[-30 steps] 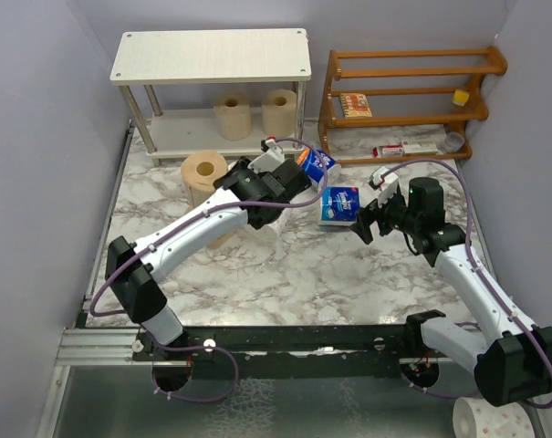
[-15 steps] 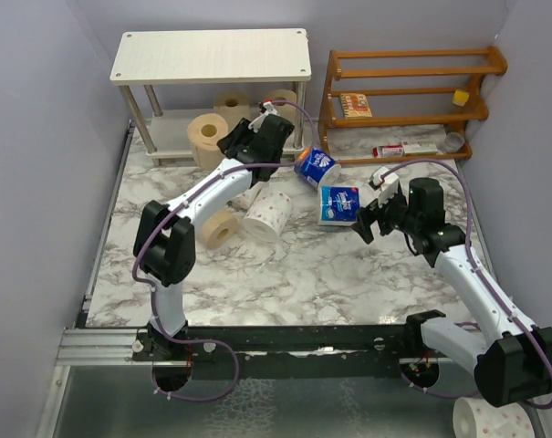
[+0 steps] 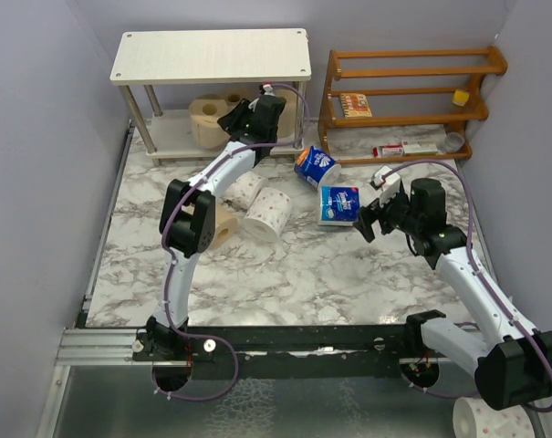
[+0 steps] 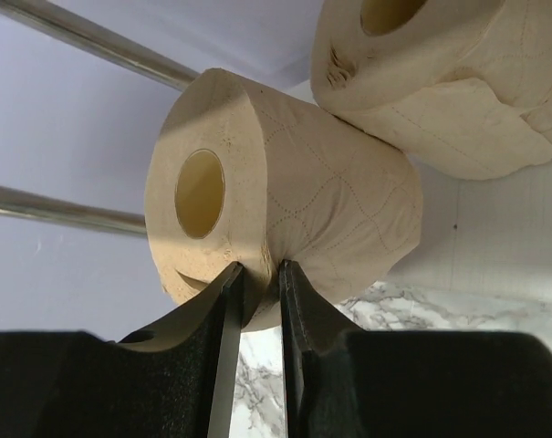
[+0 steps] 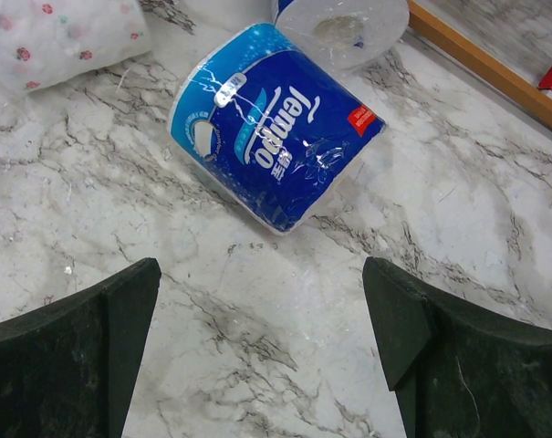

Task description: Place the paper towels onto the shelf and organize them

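Observation:
My left gripper [image 3: 234, 124] is shut on the edge of a tan paper towel roll [image 3: 206, 121], held at the front of the shelf's lower board [image 3: 171, 139]. In the left wrist view the fingers [image 4: 228, 301] pinch that roll's [image 4: 285, 201] rim, and another tan roll [image 4: 440, 82] sits just behind it. Two blue-wrapped rolls [image 3: 338, 204] [image 3: 316, 167], two white pink-dotted rolls [image 3: 270, 212] [image 3: 246, 189] and a tan roll [image 3: 224, 228] lie on the marble table. My right gripper [image 3: 367, 224] is open and empty, just short of the nearer blue roll [image 5: 276, 128].
The shelf's top board [image 3: 212, 55] and metal legs [image 4: 93, 50] stand around my left gripper. The orange wooden rack [image 3: 408, 91] with small items stands at the back right. A pink-dotted roll [image 3: 490, 420] lies off the table at the bottom right.
My left arm has stretched away from me and carried the tan roll from above the table to the shelf's lower tier. The right arm has not moved.

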`<control>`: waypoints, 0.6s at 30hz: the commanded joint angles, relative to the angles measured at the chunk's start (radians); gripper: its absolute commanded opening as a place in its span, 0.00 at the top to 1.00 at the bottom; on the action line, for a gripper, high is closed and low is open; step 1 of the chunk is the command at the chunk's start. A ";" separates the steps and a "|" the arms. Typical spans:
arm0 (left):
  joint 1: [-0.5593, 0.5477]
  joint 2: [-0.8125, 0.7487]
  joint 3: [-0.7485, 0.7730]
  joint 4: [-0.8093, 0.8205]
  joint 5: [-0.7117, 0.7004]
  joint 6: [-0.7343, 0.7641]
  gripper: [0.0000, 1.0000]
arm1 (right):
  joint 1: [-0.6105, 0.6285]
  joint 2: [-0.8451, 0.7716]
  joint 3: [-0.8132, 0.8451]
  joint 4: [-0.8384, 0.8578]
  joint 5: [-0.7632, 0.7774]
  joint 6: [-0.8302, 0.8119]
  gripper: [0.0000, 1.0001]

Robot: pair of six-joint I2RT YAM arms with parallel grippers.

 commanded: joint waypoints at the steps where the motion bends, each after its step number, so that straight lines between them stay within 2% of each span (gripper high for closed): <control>1: 0.043 0.070 0.109 0.063 0.014 0.048 1.00 | -0.006 -0.003 -0.012 0.032 0.020 -0.014 0.06; 9: 0.112 0.148 0.164 0.057 0.043 0.021 1.00 | -0.006 0.063 0.002 0.021 0.016 -0.023 0.06; 14: 0.096 0.176 0.194 0.047 0.050 0.007 0.99 | -0.006 0.088 0.007 0.017 0.017 -0.027 0.06; 17: 0.077 0.181 0.206 0.047 0.046 0.011 0.84 | -0.006 0.094 0.007 0.018 0.023 -0.029 0.06; 18: 0.072 0.179 0.210 0.046 0.048 0.010 0.81 | -0.006 0.092 0.007 0.019 0.025 -0.029 0.06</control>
